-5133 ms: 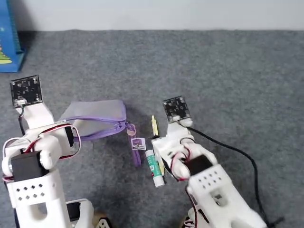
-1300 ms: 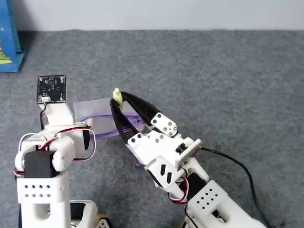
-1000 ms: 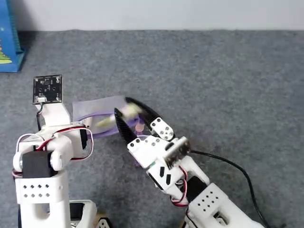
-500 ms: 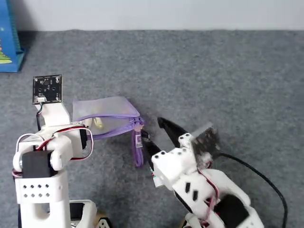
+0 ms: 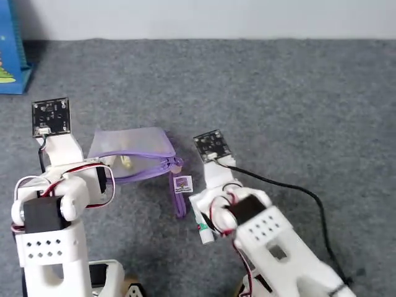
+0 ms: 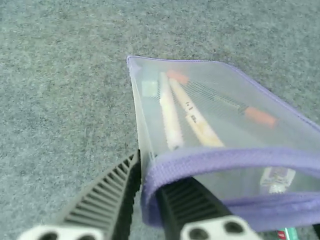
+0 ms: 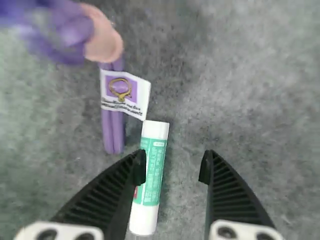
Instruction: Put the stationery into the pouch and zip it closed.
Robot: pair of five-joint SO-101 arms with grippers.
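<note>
The translucent purple pouch [image 5: 133,150] lies on the grey mat with its zip open. My left gripper [image 6: 147,170] is shut on the pouch's purple rim [image 6: 225,160]. Through the mesh I see a yellow pencil [image 6: 197,122], a cream stick [image 6: 169,112] and an orange-tipped pen [image 6: 257,115]. A green and white glue stick [image 7: 150,180] lies on the mat beside the pouch's purple strap [image 7: 112,130] and tag [image 7: 124,92]. My right gripper [image 7: 173,160] hangs open just over the glue stick, one finger beside it. In the high view the glue stick [image 5: 201,224] pokes out from under the right arm [image 5: 247,213].
A blue box [image 5: 9,55] stands at the far left edge. A black cable [image 5: 297,192] trails from the right arm to the right. The grey mat [image 5: 297,93] is bare behind and to the right; a pale wall bounds the back.
My right gripper carried a small yellowish piece to the pouch, let it go inside, then drew back and came down over the glue stick. The left arm kept hold of the pouch.
</note>
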